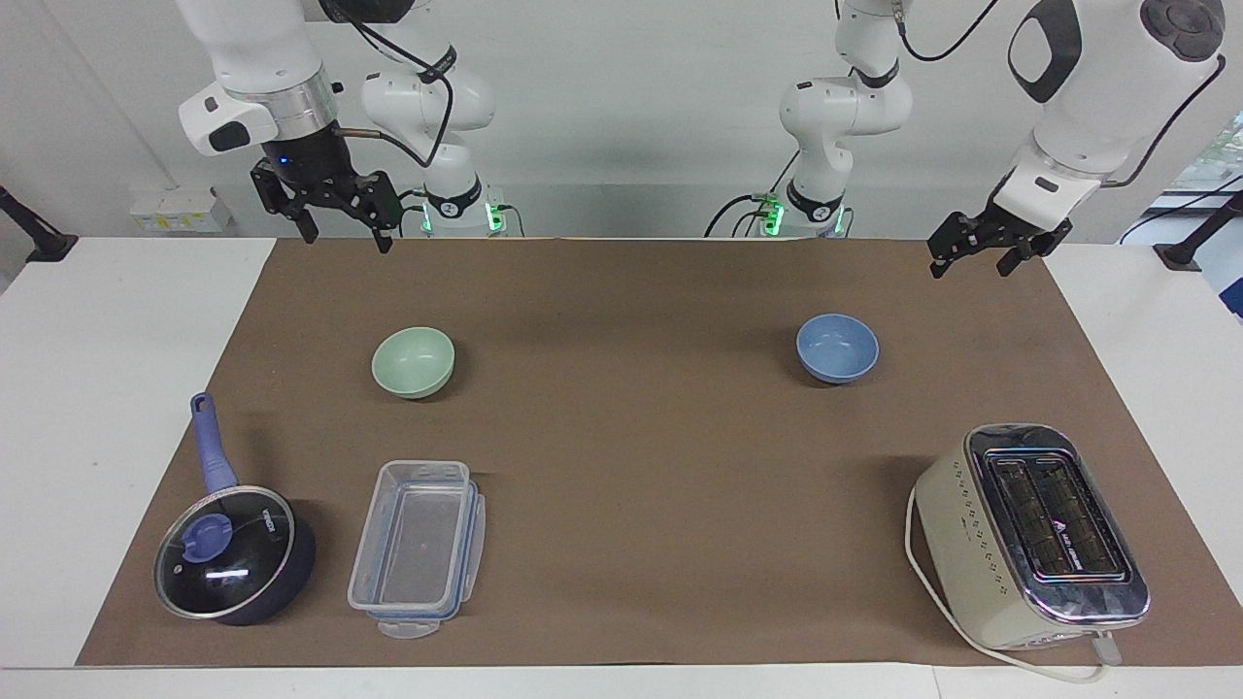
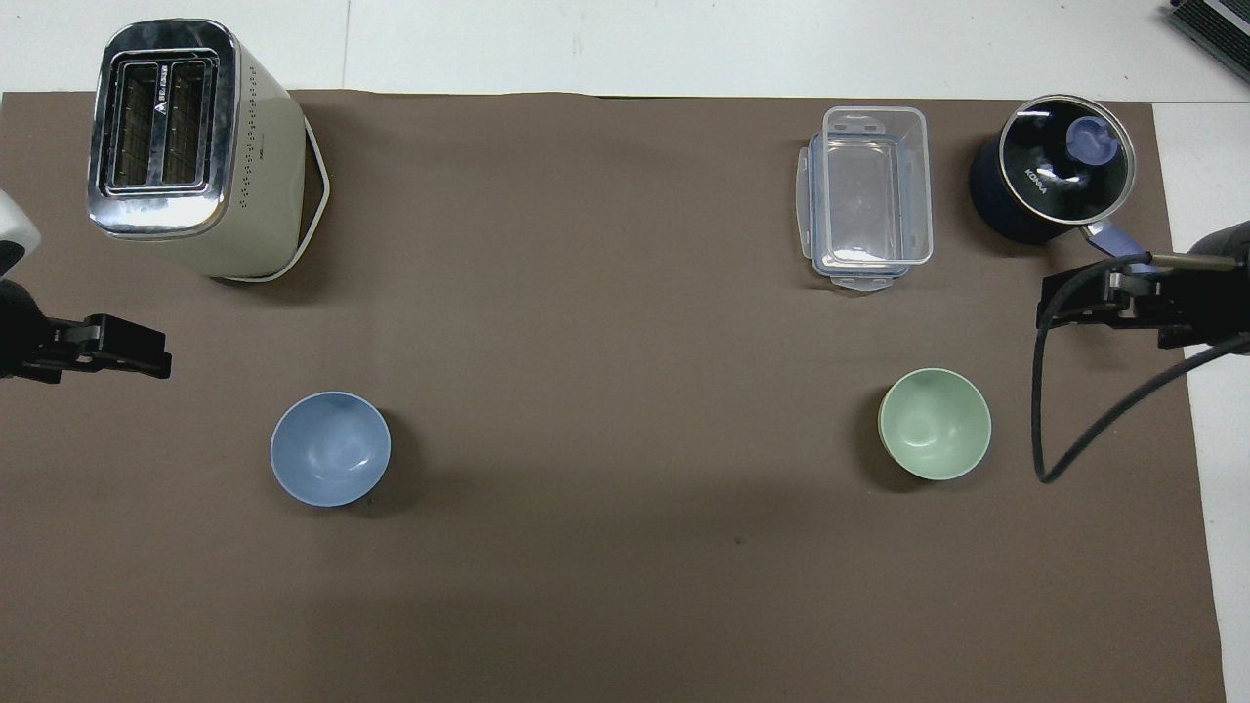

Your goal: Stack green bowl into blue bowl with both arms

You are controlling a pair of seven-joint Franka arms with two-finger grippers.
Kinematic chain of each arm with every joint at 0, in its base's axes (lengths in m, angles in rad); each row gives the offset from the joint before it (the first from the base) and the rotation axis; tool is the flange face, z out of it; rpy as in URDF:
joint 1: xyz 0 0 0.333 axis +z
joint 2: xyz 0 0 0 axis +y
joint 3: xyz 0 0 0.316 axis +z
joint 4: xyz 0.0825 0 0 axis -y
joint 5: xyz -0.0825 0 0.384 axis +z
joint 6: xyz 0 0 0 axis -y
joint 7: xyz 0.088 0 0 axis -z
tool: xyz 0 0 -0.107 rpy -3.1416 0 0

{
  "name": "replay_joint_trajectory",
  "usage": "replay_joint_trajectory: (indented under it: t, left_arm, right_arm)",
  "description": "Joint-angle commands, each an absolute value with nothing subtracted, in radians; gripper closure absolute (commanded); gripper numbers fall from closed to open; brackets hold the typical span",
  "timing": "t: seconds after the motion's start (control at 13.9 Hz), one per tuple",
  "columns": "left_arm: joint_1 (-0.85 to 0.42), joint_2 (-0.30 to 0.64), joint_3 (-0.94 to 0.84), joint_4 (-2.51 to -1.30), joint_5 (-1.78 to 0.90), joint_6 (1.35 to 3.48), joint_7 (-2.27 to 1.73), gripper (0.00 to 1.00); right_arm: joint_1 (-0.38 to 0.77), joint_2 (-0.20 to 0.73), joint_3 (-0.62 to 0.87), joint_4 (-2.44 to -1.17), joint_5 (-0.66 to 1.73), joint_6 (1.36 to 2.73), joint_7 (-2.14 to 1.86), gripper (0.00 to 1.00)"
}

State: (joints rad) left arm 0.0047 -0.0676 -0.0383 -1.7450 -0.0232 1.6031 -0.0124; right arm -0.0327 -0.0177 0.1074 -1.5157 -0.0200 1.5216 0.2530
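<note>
high facing camera, steep overhead camera, shared mat [image 1: 621,456]

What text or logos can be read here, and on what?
"KONKA": white print on the glass lid of the saucepan.
Toaster: a triangle logo with a line of print between the slots on top, too small to read.
Round black badges on both arm bases near the green lights: unreadable.
Green bowl, blue bowl, clear container: no text.

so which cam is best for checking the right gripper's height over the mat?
Facing view: the right gripper hangs in the air, fingers apart and pointing down, well clear of the green bowl. Overhead view shows only its dark body and cable at the frame edge, beside the saucepan; height is unreadable there.
</note>
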Motion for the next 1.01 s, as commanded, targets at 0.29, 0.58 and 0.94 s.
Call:
replay_joint_trajectory:
  t: [0.29,0.58,0.94]
  left_arm:
    - [0.003,-0.158,-0.031,-2.046,-0.041,1.85,0.035,0.0]
    - [-0.008,-0.158,-0.031,-2.198,-0.043,2.023,0.041,0.0]
    - [-0.04,-0.149,-0.032,-2.394,-0.046,2.253,0.038,0.0]
  right_arm:
    - [-0.055,-0.012,0.107,-1.497,0.0,1.502,0.225,0.0]
    - [-0.055,-0.012,0.107,-1.497,0.0,1.5,0.225,0.0]
    - [-0.055,-0.012,0.107,-1.497,0.0,1.5,0.225,0.0]
